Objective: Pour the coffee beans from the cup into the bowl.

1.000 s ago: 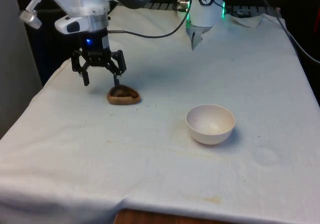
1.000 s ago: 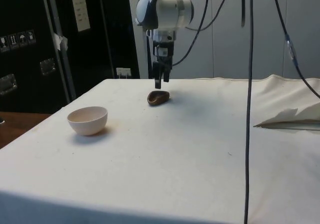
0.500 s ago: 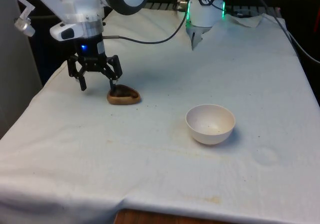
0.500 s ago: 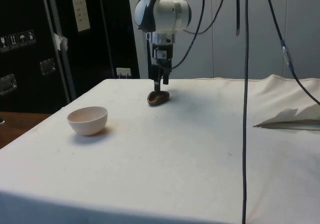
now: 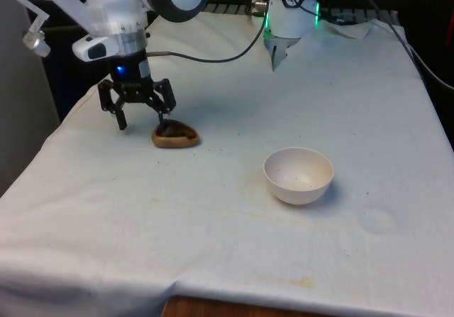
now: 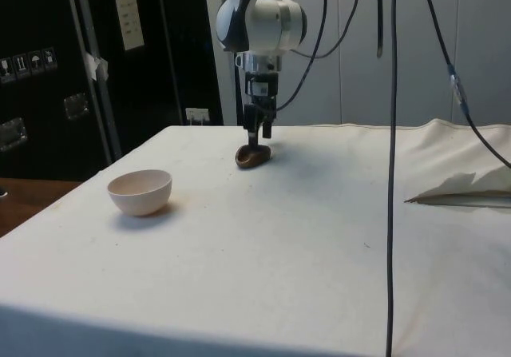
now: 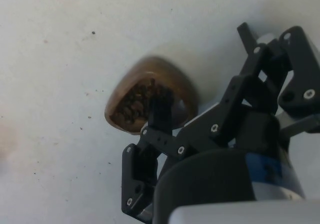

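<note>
Front view: black two-finger gripper [image 5: 142, 120], jaws spread, straddles the rim of the small brown wooden cup [image 5: 174, 135] of coffee beans [image 7: 135, 101]; white round bowl [image 5: 299, 175] waits empty, well apart, pouring apparently unstarted.

I am working in a lab or test room, not a home. The table [image 6: 263, 245] is draped in a plain white cloth [image 5: 234, 218] like a test bench, dark equipment cabinets [image 6: 48, 69] with small labels [image 6: 129, 20] stand behind it, cables [image 6: 391, 133] hang down from above, and pale wall panels [image 6: 375, 45] close the back.
</note>
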{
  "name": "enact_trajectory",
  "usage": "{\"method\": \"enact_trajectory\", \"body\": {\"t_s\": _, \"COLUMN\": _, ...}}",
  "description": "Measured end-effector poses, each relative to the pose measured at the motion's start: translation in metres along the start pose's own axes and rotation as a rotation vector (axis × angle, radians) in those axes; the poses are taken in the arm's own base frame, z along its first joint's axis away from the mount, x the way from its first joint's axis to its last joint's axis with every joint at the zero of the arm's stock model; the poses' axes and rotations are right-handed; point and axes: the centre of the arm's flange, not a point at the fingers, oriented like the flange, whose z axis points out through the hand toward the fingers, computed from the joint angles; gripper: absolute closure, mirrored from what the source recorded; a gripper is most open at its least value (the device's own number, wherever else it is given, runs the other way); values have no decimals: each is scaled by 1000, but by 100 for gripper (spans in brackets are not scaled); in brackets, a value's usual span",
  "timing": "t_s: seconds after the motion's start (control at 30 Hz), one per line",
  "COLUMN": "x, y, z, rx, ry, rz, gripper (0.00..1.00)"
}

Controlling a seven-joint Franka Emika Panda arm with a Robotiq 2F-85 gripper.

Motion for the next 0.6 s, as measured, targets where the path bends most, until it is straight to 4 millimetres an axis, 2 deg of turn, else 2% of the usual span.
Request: {"method": "enact_trajectory", "body": {"t_s": 0.6, "x": 2, "y": 1, "z": 4, "rx": 22, "ry": -6, "rz": 4, "gripper": 0}}
